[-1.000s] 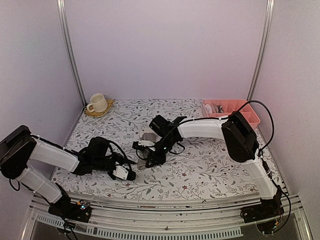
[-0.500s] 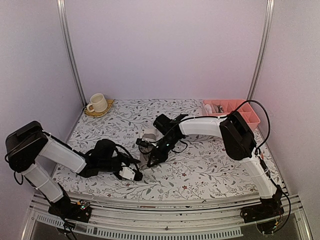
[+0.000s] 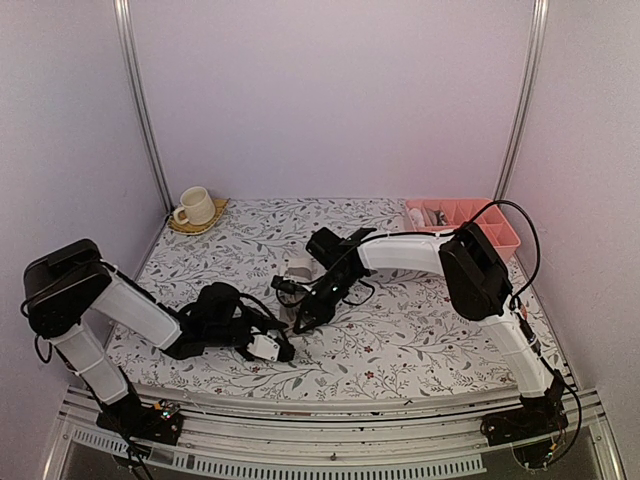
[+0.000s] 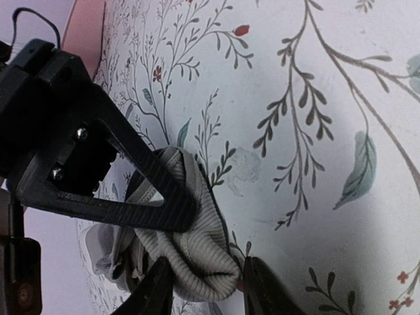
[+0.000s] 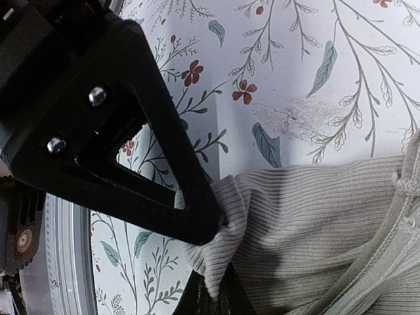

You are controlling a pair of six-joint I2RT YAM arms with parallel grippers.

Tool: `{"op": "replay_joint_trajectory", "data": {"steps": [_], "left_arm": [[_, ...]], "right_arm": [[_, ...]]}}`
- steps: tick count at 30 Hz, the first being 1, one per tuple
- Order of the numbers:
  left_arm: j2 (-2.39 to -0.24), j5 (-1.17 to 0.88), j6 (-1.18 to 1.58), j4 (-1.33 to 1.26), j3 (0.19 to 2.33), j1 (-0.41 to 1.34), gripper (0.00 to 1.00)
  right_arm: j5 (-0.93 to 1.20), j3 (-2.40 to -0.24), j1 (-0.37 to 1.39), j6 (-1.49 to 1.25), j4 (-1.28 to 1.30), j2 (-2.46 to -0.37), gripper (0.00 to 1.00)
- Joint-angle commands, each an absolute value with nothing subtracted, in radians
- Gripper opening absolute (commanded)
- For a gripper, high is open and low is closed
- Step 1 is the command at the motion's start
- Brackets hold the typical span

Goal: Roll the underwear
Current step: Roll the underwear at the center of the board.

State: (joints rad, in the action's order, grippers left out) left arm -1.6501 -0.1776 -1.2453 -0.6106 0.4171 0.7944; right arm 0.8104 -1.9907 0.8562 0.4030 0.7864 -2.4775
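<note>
The taupe ribbed underwear [image 3: 297, 272] lies bunched near the table's middle. My right gripper [image 3: 301, 321] is shut on a ribbed corner of it. The right wrist view shows that corner of the underwear [image 5: 315, 223] pinched in the right gripper [image 5: 207, 262]. My left gripper [image 3: 283, 350] sits just left and in front of it. In the left wrist view a rounded fold of the underwear [image 4: 197, 256] fills the gap of the left gripper [image 4: 207, 289]. Its fingers stand open on either side of the fold, which looks unsqueezed. The left gripper's black finger [image 4: 131, 190] presses on the cloth above.
A cream cup [image 3: 194, 206] on a coaster stands at the back left corner. A pink divided tray [image 3: 470, 222] sits at the back right. The floral tablecloth [image 3: 420, 330] covers the table, and a metal rail runs along the near edge.
My left arm has slid right along the table to the underwear, and its jaws have narrowed around the fold. The right gripper has kept its pinch and barely shifted.
</note>
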Motion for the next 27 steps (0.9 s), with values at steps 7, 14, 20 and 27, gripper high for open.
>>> {"op": "replay_joint_trajectory", "data": {"steps": [7, 14, 20, 27], "left_arm": [[-1.713, -0.108, -1.156, -0.612, 0.465, 0.840, 0.00], [-1.686, -0.104, -1.075, -0.527, 0.508, 0.870, 0.00], [-1.621, -0.189, -0.947, -0.406, 0.562, 0.882, 0.00], [-1.652, -0.293, -0.820, -0.335, 0.610, 0.883, 0.00]], "right_arm": [[0.822, -2.015, 0.849, 0.387, 0.780, -2.489, 0.04], [0.784, -1.919, 0.846, 0.380, 0.731, -2.398, 0.29], [0.733, -1.652, 0.845, 0.347, 0.601, -2.170, 0.46], [0.632, -1.398, 0.845, 0.252, 0.460, -1.951, 0.54]]}}
